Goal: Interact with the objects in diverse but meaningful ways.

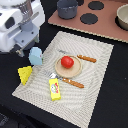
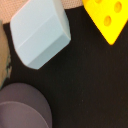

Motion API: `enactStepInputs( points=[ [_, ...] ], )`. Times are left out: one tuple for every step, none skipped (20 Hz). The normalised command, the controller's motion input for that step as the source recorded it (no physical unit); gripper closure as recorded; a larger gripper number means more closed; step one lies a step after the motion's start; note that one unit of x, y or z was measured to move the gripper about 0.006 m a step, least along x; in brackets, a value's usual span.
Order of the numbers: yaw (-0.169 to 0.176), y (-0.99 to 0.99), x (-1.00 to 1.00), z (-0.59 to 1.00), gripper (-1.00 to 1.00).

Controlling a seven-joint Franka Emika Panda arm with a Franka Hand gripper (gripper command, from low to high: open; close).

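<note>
End effector (image 1: 20,50) beside light blue block (image 1: 35,56)

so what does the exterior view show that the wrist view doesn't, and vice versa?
Exterior only: red tomato on the round tan plate, orange-handled fork and knife, yellow red-marked packet, striped beige placemat, toy stovetop and the white robot arm.

Wrist only: a dark round object, and closer detail; a gripper finger visible at the left edge.

Both: light blue block and yellow holed cheese wedge.
</note>
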Motion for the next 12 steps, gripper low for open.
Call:
enactStepInputs(
  points=[
    [-0.075,-0.51,-0.05,-0.03,-1.00],
    [-0.054,-0.44,-0.02,-0.06,-1.00],
    [-0.015,-0.30,0.00,-0.09,-1.00],
    [-0.009,-0.26,0.00,-0.08,-1.00],
    [-0.006,-0.21,0.00,-0.05,-1.00],
    [-0.014,-0.15,0.11,-0.03,-1.00],
    [-0.045,-0.10,0.36,0.00,-1.00],
    [-0.071,-0.07,0.55,0.00,-1.00],
    [-0.086,-0.10,0.54,0.02,-1.00],
    [-0.092,-0.13,0.56,0.02,-1.00],
    [-0.090,-0.16,0.54,0.00,-1.00],
    [-0.116,-0.22,0.52,0.00,-1.00]
  ],
)
